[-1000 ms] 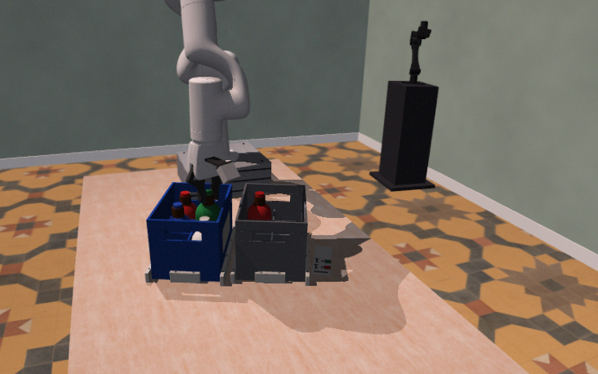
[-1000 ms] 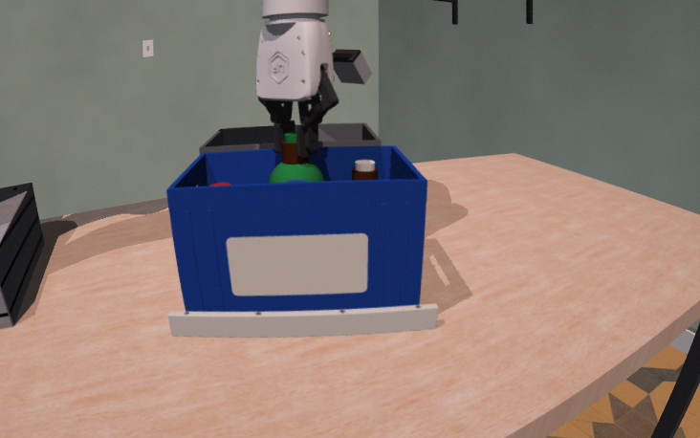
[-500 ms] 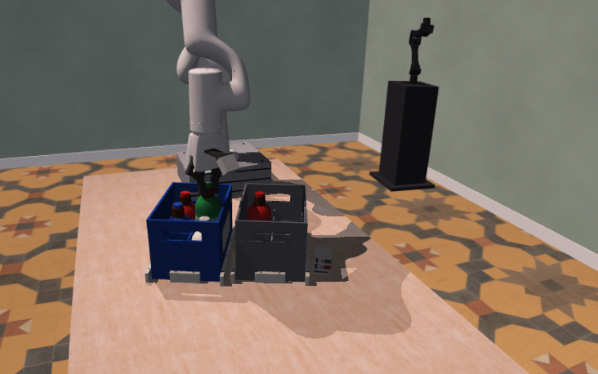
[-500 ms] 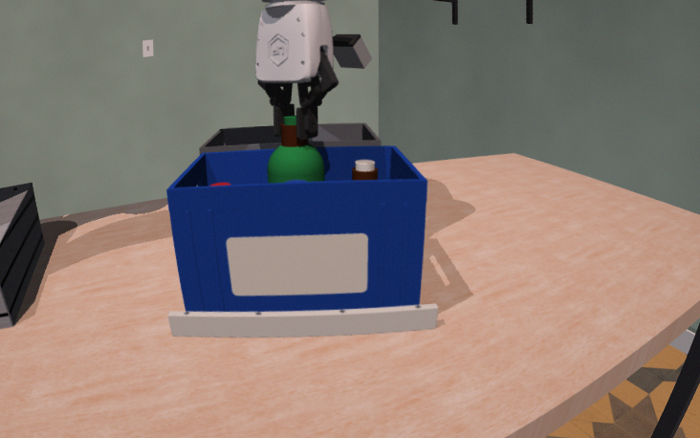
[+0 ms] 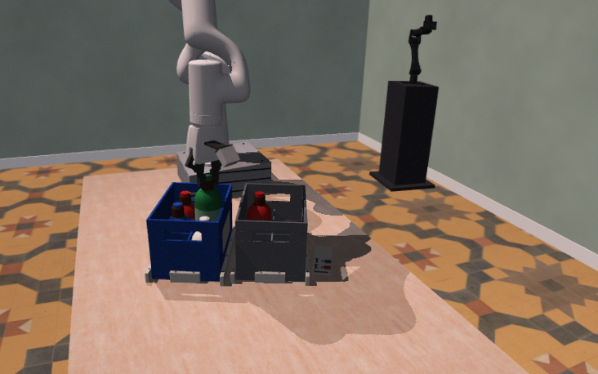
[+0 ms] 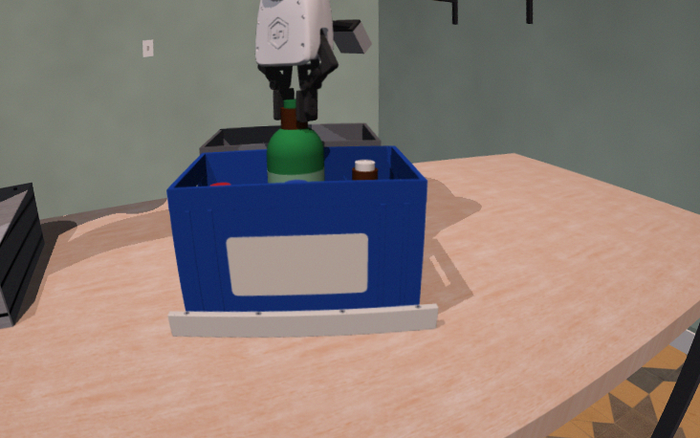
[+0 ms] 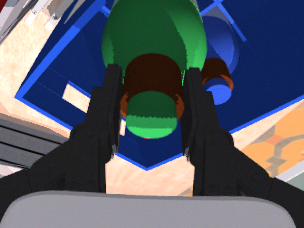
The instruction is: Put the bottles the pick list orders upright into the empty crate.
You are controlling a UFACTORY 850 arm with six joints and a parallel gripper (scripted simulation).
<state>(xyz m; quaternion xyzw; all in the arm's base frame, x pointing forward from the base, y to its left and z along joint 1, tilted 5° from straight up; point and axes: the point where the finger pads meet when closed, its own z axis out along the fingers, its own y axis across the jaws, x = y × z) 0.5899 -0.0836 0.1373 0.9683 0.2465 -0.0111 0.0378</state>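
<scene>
My gripper (image 5: 207,177) (image 6: 293,111) (image 7: 152,84) is shut on the brown neck of a green bottle (image 5: 207,198) (image 6: 295,155) (image 7: 152,30). The bottle is upright, its shoulder above the rim of the blue crate (image 5: 185,260) (image 6: 309,207); its lower part is hidden inside. That crate also holds a red bottle (image 5: 185,206), a blue bottle (image 5: 178,211) (image 7: 220,50) and a white-capped bottle (image 5: 204,218) (image 6: 364,169). The grey crate (image 5: 270,260) (image 6: 371,135) holds a red bottle (image 5: 259,212). The pick list (image 5: 323,260) shows a green and a red mark; its counts are too small to read.
Low light-grey stops (image 5: 185,277) (image 6: 304,322) edge the crates. The crates stand side by side with a narrow gap. The arm's base (image 5: 247,161) stands behind them. A black pedestal (image 5: 408,136) with a small dark arm stands on the floor.
</scene>
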